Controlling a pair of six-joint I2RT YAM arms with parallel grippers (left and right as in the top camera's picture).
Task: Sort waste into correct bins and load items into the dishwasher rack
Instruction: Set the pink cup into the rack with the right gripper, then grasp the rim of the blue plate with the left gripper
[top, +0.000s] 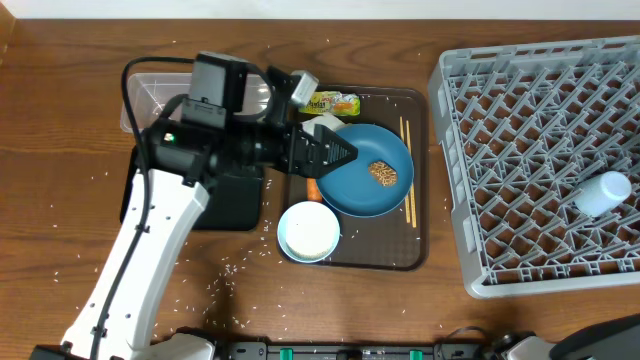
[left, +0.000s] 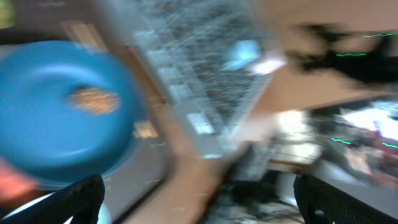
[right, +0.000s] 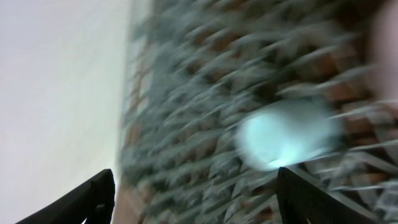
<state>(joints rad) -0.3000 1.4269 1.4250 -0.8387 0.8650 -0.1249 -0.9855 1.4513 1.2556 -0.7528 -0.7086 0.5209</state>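
Observation:
My left gripper (top: 338, 152) is open and empty, over the left rim of the big blue plate (top: 360, 190), which carries the brown food lump (top: 383, 173). The blurred left wrist view shows the plate (left: 43, 124), the lump (left: 93, 99) and open fingers (left: 199, 193). The carrot (top: 313, 187), napkin (top: 322, 122), yellow-green wrapper (top: 335, 102), white bowl (top: 309, 231) and chopsticks (top: 407, 170) lie around the plate. My right gripper (right: 196, 193) is open over the dishwasher rack (top: 520, 120), near a white cup (top: 603, 193), which also shows in the right wrist view (right: 286, 134).
Everything near the plate sits on a dark brown serving tray (top: 420, 250). The clear tub (top: 150, 92) and black tray (top: 240, 205) are at the left, partly under my left arm. Rice grains (top: 232, 268) are scattered on the wooden table.

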